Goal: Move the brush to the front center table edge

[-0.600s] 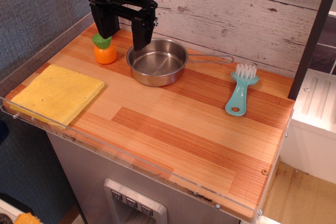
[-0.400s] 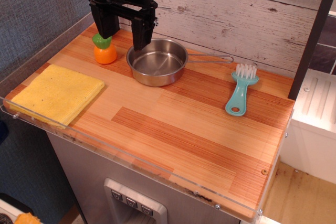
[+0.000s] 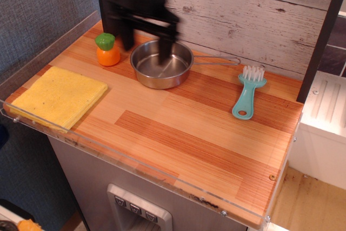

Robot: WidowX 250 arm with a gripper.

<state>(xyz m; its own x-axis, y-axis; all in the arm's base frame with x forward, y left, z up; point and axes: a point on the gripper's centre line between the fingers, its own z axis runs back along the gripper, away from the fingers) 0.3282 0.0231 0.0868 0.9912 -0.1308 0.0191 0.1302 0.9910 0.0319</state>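
Observation:
The teal brush [image 3: 247,94] lies flat at the back right of the wood tabletop, white bristles toward the plank wall, holed handle end toward the front. My black gripper [image 3: 147,52] hangs open and empty over the left part of the steel pan [image 3: 161,64], blurred by motion, far left of the brush. The front table edge [image 3: 157,172] with its clear acrylic lip runs along the near side, with nothing on it at the centre.
A yellow sponge cloth [image 3: 58,96] lies at the front left. An orange toy with a green top [image 3: 108,50] stands at the back left beside the pan. The pan's wire handle [image 3: 216,61] points right toward the brush. A dark post [image 3: 319,41] stands at the right.
My gripper has moved to the right, from beside the orange toy to over the pan. The brush and other objects have not moved.

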